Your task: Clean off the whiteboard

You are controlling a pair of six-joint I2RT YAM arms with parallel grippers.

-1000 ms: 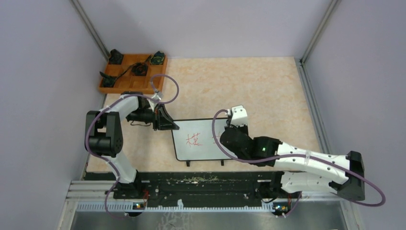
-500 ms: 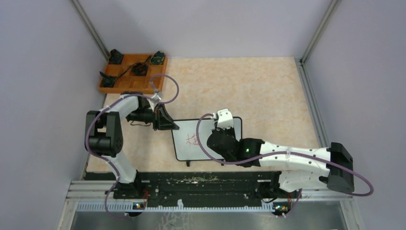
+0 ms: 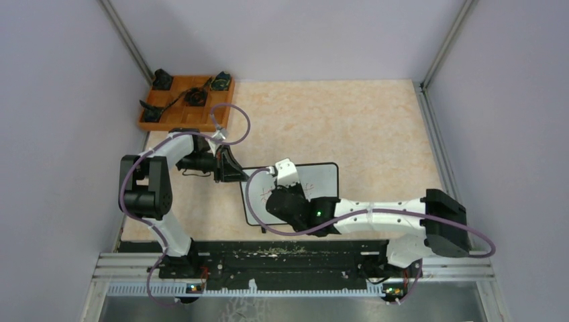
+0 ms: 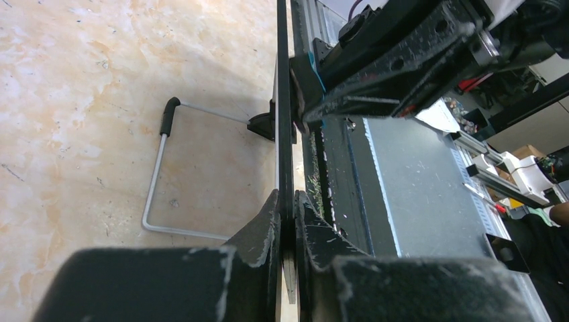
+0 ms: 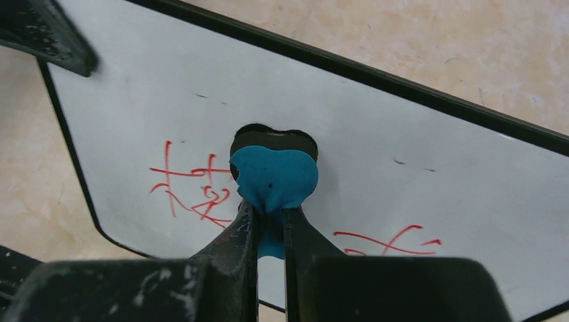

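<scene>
The whiteboard [image 3: 321, 178] lies tilted on the table, with red characters [image 5: 193, 191] on its left part and more red strokes [image 5: 392, 240] right of the middle. My left gripper [image 3: 236, 176] is shut on the board's left edge; the left wrist view shows the board edge-on [image 4: 284, 100] between its jaws [image 4: 287, 204]. My right gripper [image 3: 274, 200] is over the board's left half, shut on a blue eraser [image 5: 274, 176] that presses on the white surface [image 5: 416, 147] just right of the characters. The eraser also shows in the left wrist view [image 4: 311, 68].
An orange compartment tray [image 3: 216, 119] with small black parts stands at the back left. The board's wire stand [image 4: 157, 168] rests on the table behind it. A black rail [image 3: 282, 258] runs along the near edge. Grey walls close in on both sides.
My right arm has swept left across the board with the eraser, from its right part to its left part. The left gripper and the board have stayed put.
</scene>
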